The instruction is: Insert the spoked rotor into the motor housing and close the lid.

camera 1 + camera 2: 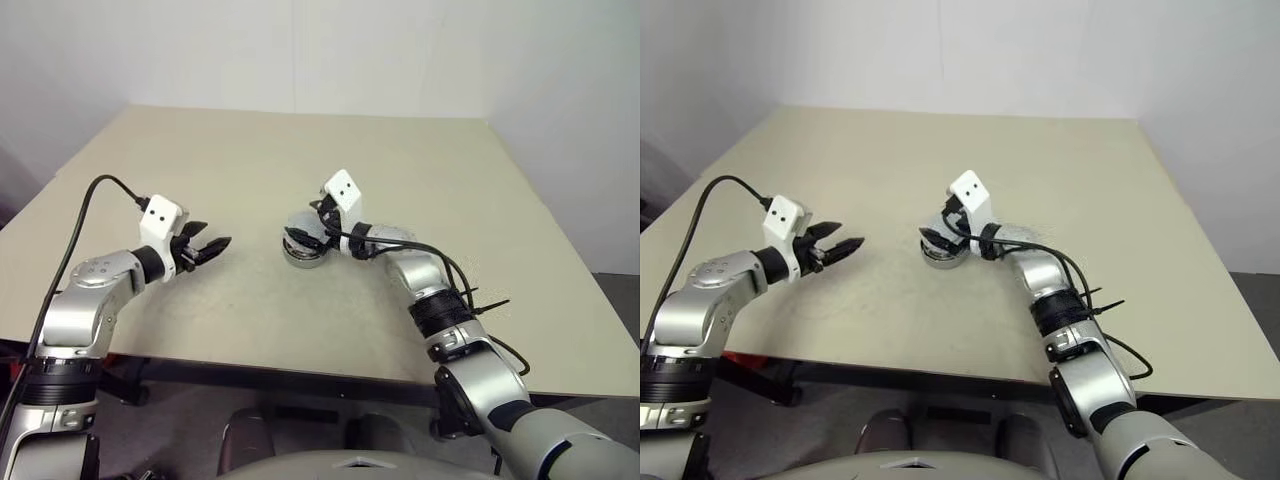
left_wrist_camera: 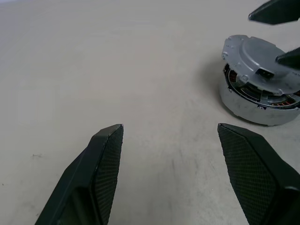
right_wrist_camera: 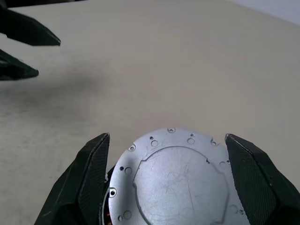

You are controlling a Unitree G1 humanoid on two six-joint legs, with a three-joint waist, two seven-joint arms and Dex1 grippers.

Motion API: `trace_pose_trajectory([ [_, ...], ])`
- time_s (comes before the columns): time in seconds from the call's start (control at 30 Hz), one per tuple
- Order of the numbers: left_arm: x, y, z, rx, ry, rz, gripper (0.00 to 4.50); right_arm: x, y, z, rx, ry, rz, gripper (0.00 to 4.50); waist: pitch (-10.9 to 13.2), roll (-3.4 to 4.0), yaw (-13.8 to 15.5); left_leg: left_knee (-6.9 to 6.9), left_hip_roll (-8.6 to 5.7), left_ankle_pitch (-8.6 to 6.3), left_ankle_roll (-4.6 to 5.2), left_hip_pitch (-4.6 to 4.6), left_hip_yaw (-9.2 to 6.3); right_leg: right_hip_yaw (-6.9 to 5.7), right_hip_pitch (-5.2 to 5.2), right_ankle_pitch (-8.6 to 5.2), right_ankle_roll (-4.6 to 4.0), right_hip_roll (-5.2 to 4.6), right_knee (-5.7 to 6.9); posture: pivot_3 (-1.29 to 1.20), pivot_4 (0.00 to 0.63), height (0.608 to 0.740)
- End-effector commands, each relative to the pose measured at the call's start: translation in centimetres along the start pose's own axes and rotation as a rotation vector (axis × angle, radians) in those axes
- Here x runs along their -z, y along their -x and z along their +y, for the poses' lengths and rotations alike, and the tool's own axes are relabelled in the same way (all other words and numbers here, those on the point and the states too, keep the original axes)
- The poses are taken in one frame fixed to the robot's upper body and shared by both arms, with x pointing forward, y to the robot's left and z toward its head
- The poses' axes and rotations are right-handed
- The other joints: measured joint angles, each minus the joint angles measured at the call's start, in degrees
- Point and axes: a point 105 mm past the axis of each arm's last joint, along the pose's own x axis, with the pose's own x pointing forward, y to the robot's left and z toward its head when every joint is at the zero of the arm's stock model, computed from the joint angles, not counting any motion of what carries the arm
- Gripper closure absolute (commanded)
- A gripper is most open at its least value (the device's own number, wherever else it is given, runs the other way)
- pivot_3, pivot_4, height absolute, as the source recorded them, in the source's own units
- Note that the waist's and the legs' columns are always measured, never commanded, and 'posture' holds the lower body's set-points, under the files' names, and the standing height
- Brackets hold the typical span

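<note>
The motor housing [image 2: 262, 105], a short silver cup, stands on the table near its middle. On top of it lies the lid [image 3: 174, 180], a flat grey disc with small holes round its rim. The lid sits slightly tilted, and copper windings [image 2: 236, 80] show in the gap under its edge. My right gripper [image 3: 167, 136] is open, with one finger on each side of the lid and clear of it. To the left of the housing, my left gripper [image 2: 169, 129] hangs open and empty above the table. The spoked rotor is hidden.
The beige table [image 1: 400, 180] has bare surface on all sides of the housing. Its front edge runs close below both arms. A black cable [image 1: 85, 215] loops up from my left wrist.
</note>
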Motion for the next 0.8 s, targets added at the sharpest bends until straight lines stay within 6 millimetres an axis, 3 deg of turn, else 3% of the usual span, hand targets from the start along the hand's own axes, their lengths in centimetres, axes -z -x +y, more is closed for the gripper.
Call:
trace_pose_trajectory([
  [0.03,-1.2,0.6,0.5,-0.016,-0.042,-0.025,1.10,-0.9,-0.5,0.1,-0.001,0.043,-0.033,0.03,0.0,0.00,0.0,0.00,0.00,0.00,0.00,0.00,0.00,0.00,-0.01,0.00,0.00,0.00,0.00,0.00,0.000,0.740],
  [0.5,-1.4,1.0,0.5,-0.014,-0.051,-0.015,1.10,1.4,-1.2,0.1,0.029,-0.021,0.022,0.03,0.0,0.00,-0.1,0.00,0.01,-0.01,0.02,0.02,0.00,0.00,-0.01,0.00,0.00,0.00,0.01,0.00,0.000,0.740],
  [0.8,-1.5,0.8,0.4,-0.006,-0.054,-0.016,1.10,-1.0,-1.5,-0.1,0.025,-0.055,-0.038,0.03,0.0,0.00,-0.1,0.00,0.01,-0.01,0.03,0.00,0.00,0.00,-0.02,0.00,-0.01,0.01,0.01,0.00,0.000,0.740],
])
